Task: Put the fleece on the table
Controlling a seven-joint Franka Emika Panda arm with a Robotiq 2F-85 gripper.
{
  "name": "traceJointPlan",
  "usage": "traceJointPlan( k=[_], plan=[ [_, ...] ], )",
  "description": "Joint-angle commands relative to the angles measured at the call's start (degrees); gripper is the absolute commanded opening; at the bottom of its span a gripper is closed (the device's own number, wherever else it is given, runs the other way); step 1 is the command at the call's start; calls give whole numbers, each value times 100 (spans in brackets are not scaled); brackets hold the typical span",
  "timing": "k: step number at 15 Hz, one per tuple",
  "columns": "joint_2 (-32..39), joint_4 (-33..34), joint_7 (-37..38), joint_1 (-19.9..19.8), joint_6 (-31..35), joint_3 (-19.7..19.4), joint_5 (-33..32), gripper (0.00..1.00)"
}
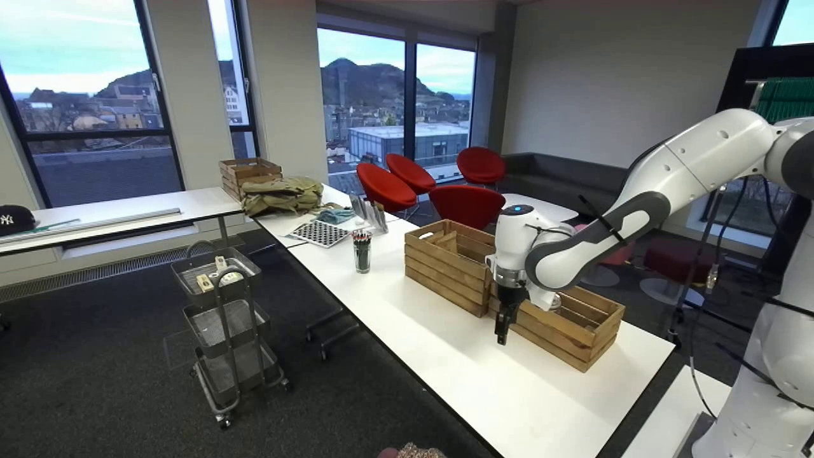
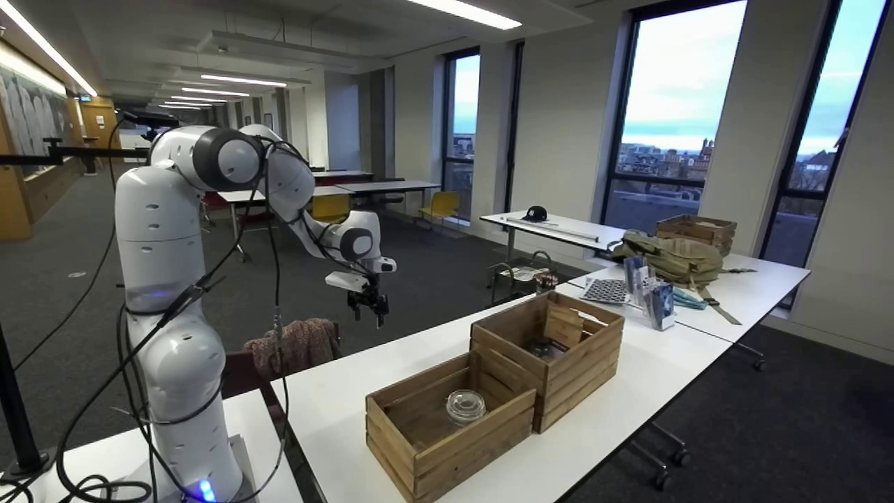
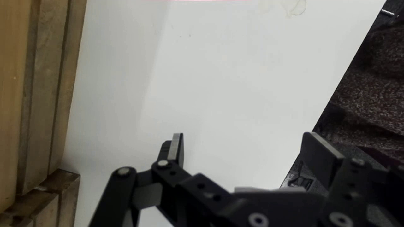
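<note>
The fleece [image 2: 304, 344] is not on the desk [image 1: 445, 356] yet. I take it to be the speckled reddish cloth hung over the back of a dark red chair [image 2: 243, 373], just beside the long edge of the desk. In the wrist view it shows past that edge. The end effector [image 3: 245, 146] is up over the desk with its two fingers [image 3: 318, 154] spread wide — nothing is between them. So I think the job is near its start, and the next move should be toward the chair.

The fleece looks soft and floppy, and I'd guess it is light. It should not break, and its fuzzy look makes me think it won't slip much. But I see no stiff part to grab. The best place looks like a fold along the top of the chair back: come down from above, get a finger on each side of some cloth, and squeeze. Don't pinch the chair too, or it could come along. Then lift high — the loose ends will likely hang low and could drag on the desk's edge or brush the wooden crates [image 2: 482, 440]. Let it down well in from the edge, so it won't slide off.
</note>
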Motion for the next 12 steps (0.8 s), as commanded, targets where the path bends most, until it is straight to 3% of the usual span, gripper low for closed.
traceJointPlan(
  k=[1, 7, 12],
  plan=[
    [573, 402, -238, 265, 164, 205, 61, 100],
    [1479, 1437, -252, 892, -144, 570, -184, 100],
    [2409, 2706, -417, 1502, -812, 760, -258, 100]
  ],
)
